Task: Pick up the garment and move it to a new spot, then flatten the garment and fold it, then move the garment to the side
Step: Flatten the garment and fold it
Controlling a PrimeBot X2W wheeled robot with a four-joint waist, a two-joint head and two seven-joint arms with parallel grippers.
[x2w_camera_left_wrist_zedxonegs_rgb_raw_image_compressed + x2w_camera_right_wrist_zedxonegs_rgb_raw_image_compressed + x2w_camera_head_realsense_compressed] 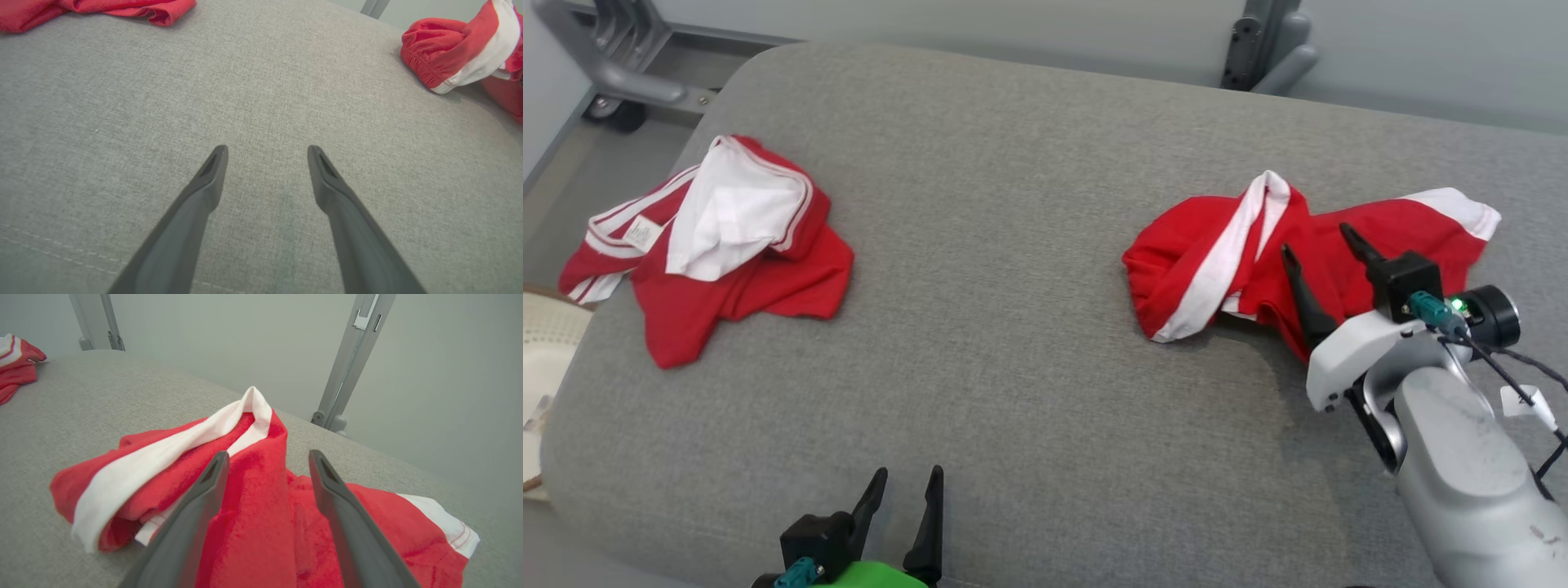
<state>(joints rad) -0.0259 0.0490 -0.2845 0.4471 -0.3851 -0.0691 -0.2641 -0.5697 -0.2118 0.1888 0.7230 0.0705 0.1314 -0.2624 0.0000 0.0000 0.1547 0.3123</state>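
Observation:
A crumpled red garment with white stripes lies on the right of the grey cushion; it also fills the lower right wrist view. My right gripper hovers open over its near right part, fingers straddling a raised red fold without closing on it. A second red and white garment lies crumpled at the far left. My left gripper stands open at the cushion's near edge, over bare fabric.
Grey metal frame legs stand behind the cushion by a pale wall. A woven cream basket sits off the cushion's left edge. Bare cushion spans the middle between the two garments.

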